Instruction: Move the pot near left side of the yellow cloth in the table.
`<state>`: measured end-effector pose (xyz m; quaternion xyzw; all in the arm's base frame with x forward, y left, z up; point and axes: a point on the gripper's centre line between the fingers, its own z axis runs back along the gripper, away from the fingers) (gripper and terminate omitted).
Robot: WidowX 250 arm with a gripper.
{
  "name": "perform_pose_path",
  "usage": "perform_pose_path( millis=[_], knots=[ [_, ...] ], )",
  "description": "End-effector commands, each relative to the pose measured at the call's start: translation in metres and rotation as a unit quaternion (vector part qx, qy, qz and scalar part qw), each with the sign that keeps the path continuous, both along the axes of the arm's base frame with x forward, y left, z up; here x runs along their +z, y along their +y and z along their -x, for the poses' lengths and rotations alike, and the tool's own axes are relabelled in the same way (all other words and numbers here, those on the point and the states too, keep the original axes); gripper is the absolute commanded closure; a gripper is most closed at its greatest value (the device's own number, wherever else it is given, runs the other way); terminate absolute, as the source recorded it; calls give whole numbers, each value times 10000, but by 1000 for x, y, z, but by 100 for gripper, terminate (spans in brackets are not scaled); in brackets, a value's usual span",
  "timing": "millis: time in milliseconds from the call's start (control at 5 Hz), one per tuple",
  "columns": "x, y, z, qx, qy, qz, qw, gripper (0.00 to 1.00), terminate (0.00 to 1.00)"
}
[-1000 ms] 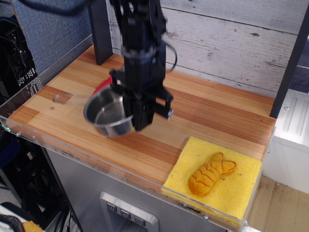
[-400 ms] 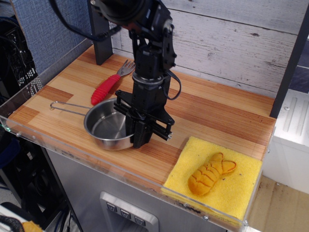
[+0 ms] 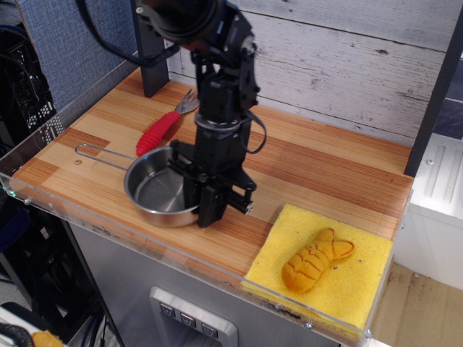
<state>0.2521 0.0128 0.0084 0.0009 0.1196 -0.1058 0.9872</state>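
Claw (image 3: 207,211) is gripping the shiny steel pot (image 3: 155,194) at its right rim, hiding that edge. Pot is sitting on the wood-grain bench (image 3: 318,170), left of the spongy yellow cloth (image 3: 362,278).

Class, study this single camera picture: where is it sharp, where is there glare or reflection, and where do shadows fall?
In the observation.image view, focus is sharp on the pot, the yellow cloth and the hand. The pot's steel shows soft highlights, and the table has a clear rim that reflects light along its front edge. Shadows are faint and diffuse, with no motion blur.
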Motion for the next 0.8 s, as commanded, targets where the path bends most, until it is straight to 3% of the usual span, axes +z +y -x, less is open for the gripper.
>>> perform_pose_path(
  millis=[0,200,600],
  knots=[
    [49,0,6,92,-740,90,9972,0,0],
    [79,-1,10,329,-1218,35,9920,0,0],
    [135,-17,11,799,-1643,25,9832,0,0]
  ],
)
